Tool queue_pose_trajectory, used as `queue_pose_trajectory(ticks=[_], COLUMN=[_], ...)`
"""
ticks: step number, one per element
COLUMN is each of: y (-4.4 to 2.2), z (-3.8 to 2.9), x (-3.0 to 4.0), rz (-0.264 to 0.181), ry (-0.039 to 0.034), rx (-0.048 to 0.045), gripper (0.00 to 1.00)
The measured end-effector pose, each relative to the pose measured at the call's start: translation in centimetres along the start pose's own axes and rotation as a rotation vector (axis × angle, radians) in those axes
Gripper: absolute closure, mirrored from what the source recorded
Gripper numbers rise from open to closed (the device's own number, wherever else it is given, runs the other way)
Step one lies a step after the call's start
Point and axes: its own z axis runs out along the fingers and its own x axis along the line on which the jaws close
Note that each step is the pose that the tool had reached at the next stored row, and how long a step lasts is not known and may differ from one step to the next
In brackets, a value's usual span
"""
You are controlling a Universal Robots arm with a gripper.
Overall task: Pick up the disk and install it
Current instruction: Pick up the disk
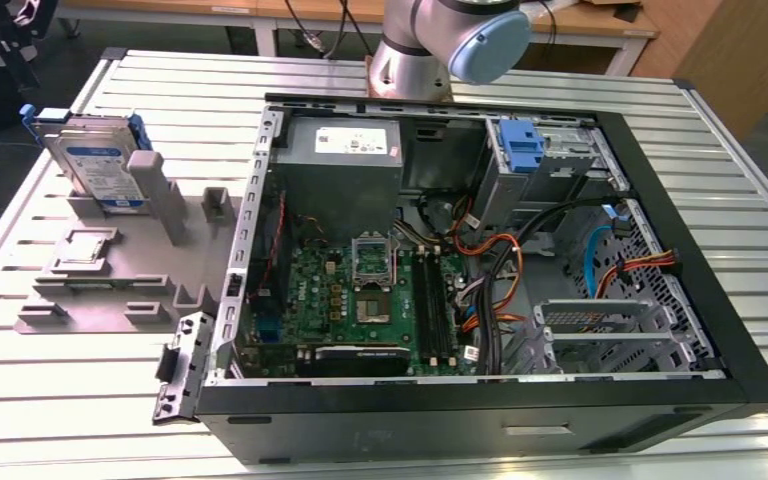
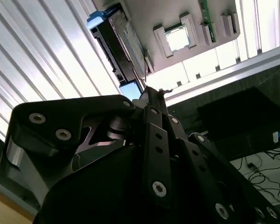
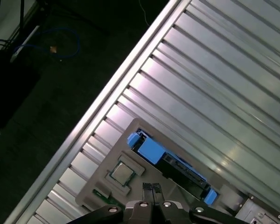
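Note:
The disk (image 1: 91,165) is a silver drive with a white-and-blue label in a blue carrier. It stands on edge in a grey holder (image 1: 117,270) on the table, at the exterior view's left of the open computer case (image 1: 491,260). In the first wrist view my gripper (image 3: 151,188) hovers well above the disk (image 3: 172,163), its two fingertips pressed together with nothing between them. In the second wrist view the disk (image 2: 121,42) lies beyond the gripper (image 2: 154,91). The arm's base (image 1: 424,50) stands behind the case.
The holder also carries a square chip (image 3: 122,173) in a recess. Inside the case are a grey power supply box (image 1: 344,145), a bare blue bracket (image 1: 524,150) in the drive bay, a motherboard (image 1: 357,295) and loose cables (image 1: 531,270). The ribbed metal table (image 1: 64,400) ends near the holder.

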Motion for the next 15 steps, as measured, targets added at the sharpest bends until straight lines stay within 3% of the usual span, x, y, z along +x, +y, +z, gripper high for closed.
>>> queue_pose_trajectory(ticks=[5, 7, 8, 10, 12, 15], y=[0.00, 0.01, 0.01, 0.05, 0.07, 0.07], z=[0.00, 0.00, 0.02, 0.07, 0.11, 0.18], x=[0.00, 0.00, 0.00, 0.06, 0.10, 0.09], rz=[-0.073, -0.091, -0.094, -0.096, -0.099, -0.146], ry=[0.0029, 0.0009, -0.0045, -0.0239, -0.0372, -0.0377], rx=[0.0006, 0.0031, 0.0074, 0.0201, 0.0227, 0.0200], gripper=[0.90, 0.90, 0.90, 0.90, 0.90, 0.90])
